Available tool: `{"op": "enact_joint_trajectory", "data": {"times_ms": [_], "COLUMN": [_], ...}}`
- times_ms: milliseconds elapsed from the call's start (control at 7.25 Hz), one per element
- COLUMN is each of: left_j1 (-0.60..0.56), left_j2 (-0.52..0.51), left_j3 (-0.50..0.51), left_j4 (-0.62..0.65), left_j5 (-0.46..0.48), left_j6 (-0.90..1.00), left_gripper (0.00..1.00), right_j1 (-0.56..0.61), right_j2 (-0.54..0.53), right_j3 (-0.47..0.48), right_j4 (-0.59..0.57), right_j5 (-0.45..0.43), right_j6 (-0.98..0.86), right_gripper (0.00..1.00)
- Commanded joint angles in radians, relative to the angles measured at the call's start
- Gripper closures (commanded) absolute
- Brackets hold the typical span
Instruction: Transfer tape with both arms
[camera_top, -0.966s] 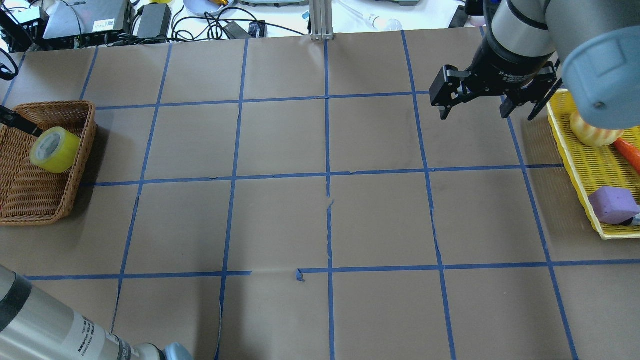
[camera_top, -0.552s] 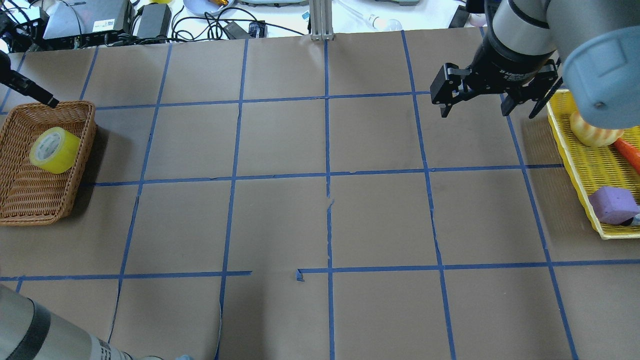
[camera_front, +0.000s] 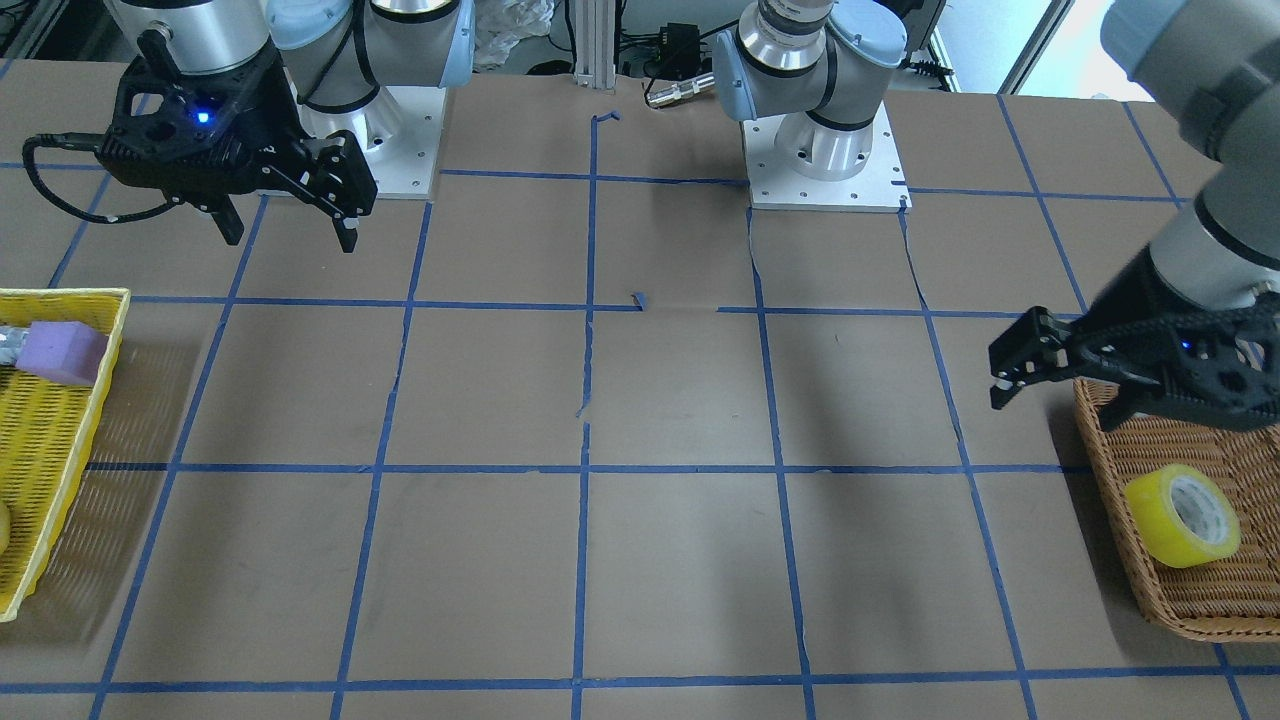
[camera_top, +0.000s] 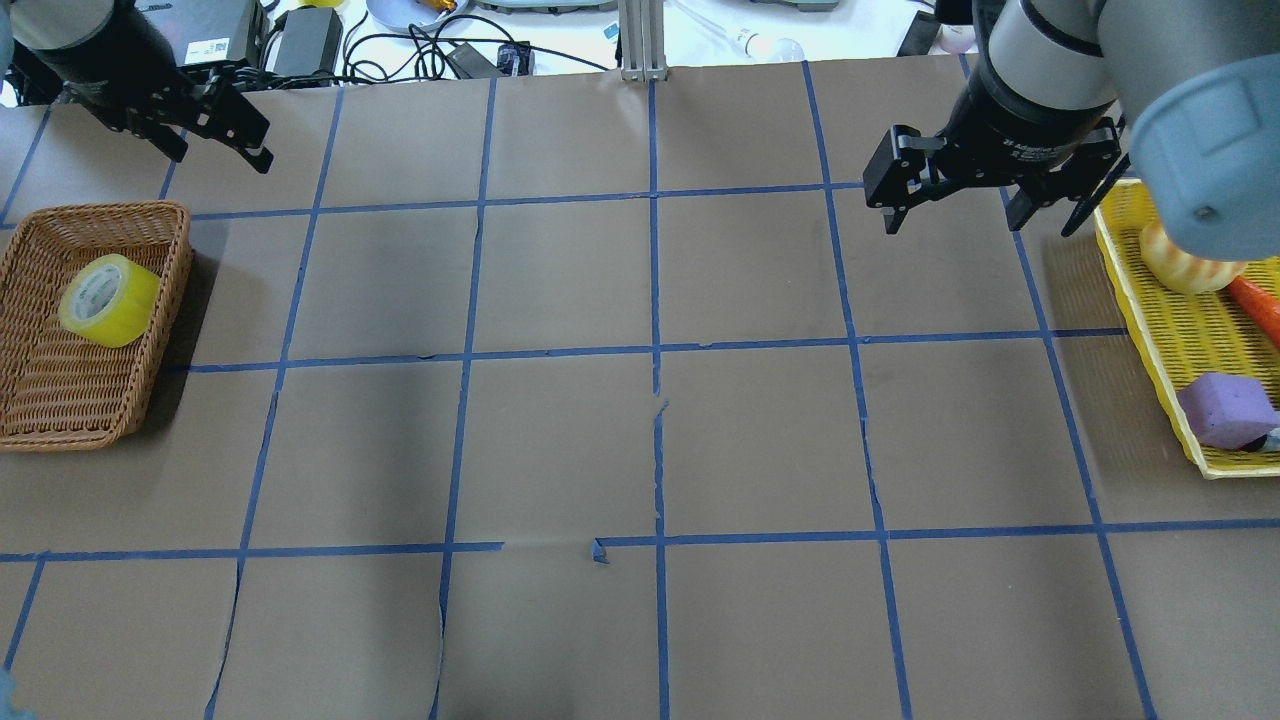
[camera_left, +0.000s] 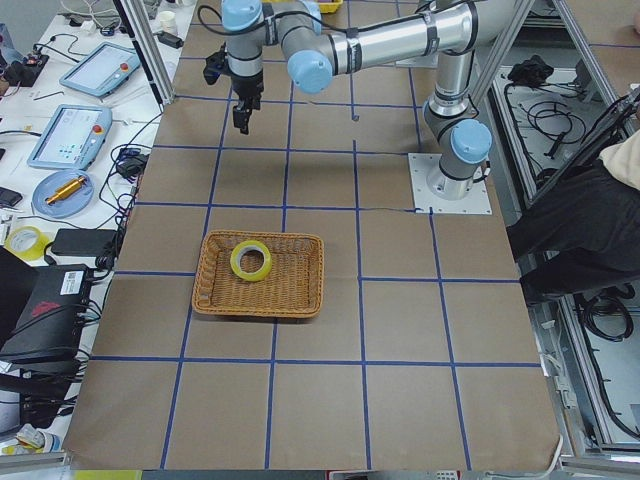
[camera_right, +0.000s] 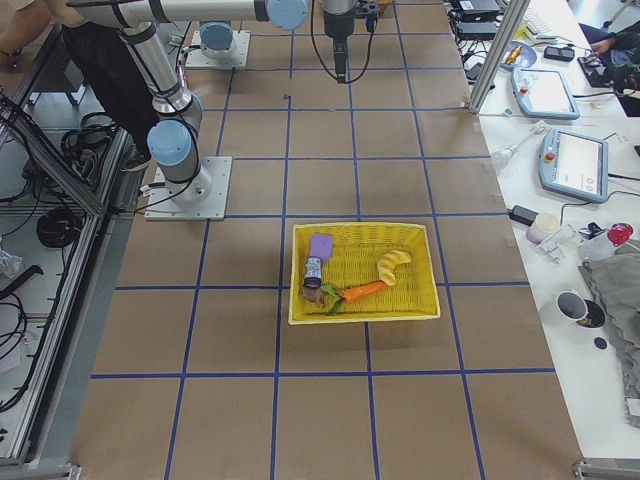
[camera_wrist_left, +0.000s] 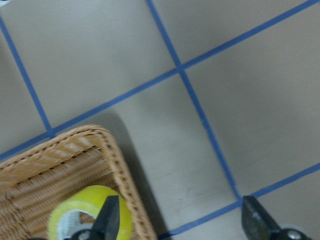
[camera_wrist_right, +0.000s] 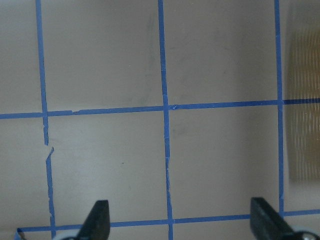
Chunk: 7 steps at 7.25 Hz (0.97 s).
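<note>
The yellow tape roll lies on its side in a wicker basket at the table's left end. It also shows in the front view, the left side view and the left wrist view. My left gripper is open and empty. It hovers past the basket's far right corner, clear of the tape, and shows in the front view. My right gripper is open and empty above the table's right side, beside a yellow tray. It also shows in the front view.
The yellow tray holds a purple sponge, a carrot and a pale yellow item. Blue tape lines grid the brown paper table. Cables and devices lie beyond the far edge.
My left gripper has lifted away from the tape in the basket and moved toward the far edge and to the right. The tape stays in the basket. The right gripper has barely moved.
</note>
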Motion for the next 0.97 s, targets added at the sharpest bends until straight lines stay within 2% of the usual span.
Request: {"op": "enact_joint_trajectory", "data": {"times_ms": [0,276,414,828], "left_j1": [-0.188,-0.239,-0.242,-0.247], "left_j2": [0.111,0.188,0.186,0.180], "left_j3": [-0.026,-0.113,-0.132,-0.127], "left_j4": [-0.132,-0.122,-0.080,-0.078], "left_j5": [0.023,0.040,0.040,0.039], "left_j6": [-0.261,-0.369,-0.466,-0.482], "left_gripper": [0.00,0.00,0.00,0.00], "right_j1": [0.000,-0.002,0.000,0.000], "right_j2": [-0.001,0.001,0.001,0.011], "right_j3": [-0.001,-0.001,-0.001,0.002], "right_j4": [0.000,-0.002,-0.002,-0.057], "right_j5": [0.010,0.004,0.003,0.015], "right_j6": [0.002,0.000,0.000,-0.006], "right_gripper": [0.00,0.00,0.00,0.00]}}
